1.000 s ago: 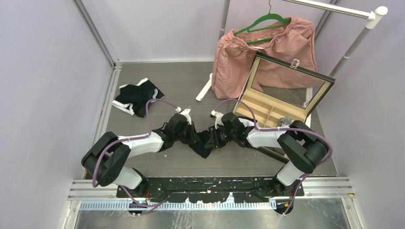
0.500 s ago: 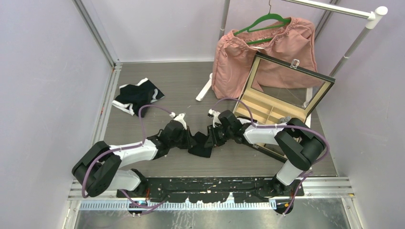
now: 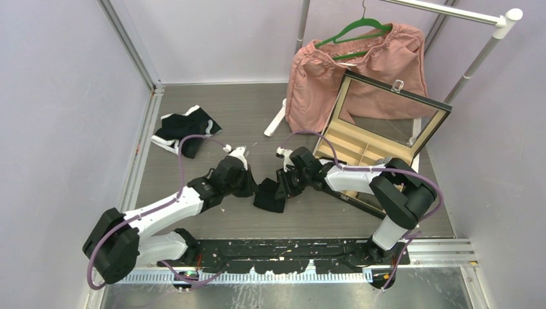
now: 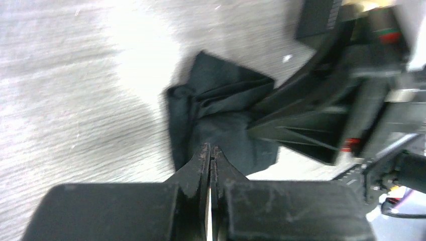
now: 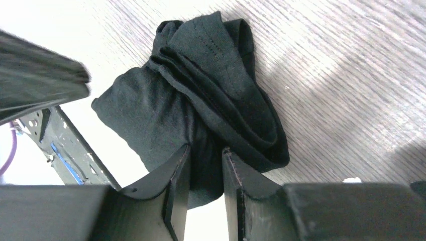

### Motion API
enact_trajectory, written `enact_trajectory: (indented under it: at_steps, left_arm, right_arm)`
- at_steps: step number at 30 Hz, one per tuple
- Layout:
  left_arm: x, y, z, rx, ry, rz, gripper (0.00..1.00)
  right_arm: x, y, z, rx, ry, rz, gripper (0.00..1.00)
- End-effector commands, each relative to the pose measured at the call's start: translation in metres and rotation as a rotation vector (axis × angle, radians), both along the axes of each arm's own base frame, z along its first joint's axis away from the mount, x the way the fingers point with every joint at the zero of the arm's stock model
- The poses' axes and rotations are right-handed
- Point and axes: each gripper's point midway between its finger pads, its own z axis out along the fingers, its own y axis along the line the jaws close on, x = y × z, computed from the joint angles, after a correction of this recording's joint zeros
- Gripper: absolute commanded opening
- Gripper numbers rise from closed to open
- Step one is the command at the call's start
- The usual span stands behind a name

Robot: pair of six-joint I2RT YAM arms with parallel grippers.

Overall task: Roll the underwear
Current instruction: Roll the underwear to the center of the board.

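Top external view first: both my arms reach toward the middle of the table [image 3: 193,219], and their tools are close together at one small bundle, the black underwear [image 3: 268,196]. The bundle lies crumpled on the wood surface between the left gripper [image 3: 250,187] and the right gripper [image 3: 281,187], held only by the right one.

From the left wrist camera I see the two fingers of the left tool pressed together, with only a thin line between them. Their tips are raised above the near edge of the black cloth. No fold is caught between them. The bundle spreads just ahead of these tips and a little to the right, and the right tool comes into it from the far right side.

From the right wrist camera, the fingers [image 5: 177,173] of the right tool stand narrowly apart and black cloth fills the gap, so this tool is clamped on the garment. The rest of the cloth lies ahead of the fingers, with a thick folded ridge running from the upper left to the right.

Well beyond the left tool, to its left, the other underwear [image 3: 185,131], black with white parts, lies in a loose heap. Behind the right tool an open box [image 3: 360,151] with compartments stands, and behind it a pink garment [image 3: 380,61] hangs on a green hanger [image 3: 355,28].
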Motion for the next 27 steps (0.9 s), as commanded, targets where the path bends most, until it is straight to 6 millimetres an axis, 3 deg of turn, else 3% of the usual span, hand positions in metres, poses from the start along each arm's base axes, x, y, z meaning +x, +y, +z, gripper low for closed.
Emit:
enact_trajectory:
  at_steps: [1,6,11,19,27]
  left_arm:
    - [0.003,-0.019,0.044,-0.066,-0.086,-0.114,0.01]
    - [-0.011,-0.045,0.035,-0.082,-0.076,-0.224,0.01]
    - [-0.018,-0.057,0.003,-0.038,-0.031,-0.247,0.01]
    - [-0.014,-0.026,-0.032,0.085,-0.013,-0.131,0.01]
    - [-0.019,-0.015,-0.049,0.127,0.018,-0.110,0.01]
  right_arm:
    - [-0.017,-0.035,-0.038,-0.203,0.055,0.009,0.35]
    - [-0.018,-0.035,-0.038,-0.203,0.056,0.010,0.36]
    - [-0.018,-0.035,-0.037,-0.204,0.056,0.008,0.39]
    - [-0.020,-0.038,-0.029,-0.204,0.047,0.005,0.42]
    - [-0.020,-0.039,-0.011,-0.182,0.020,-0.010,0.44]
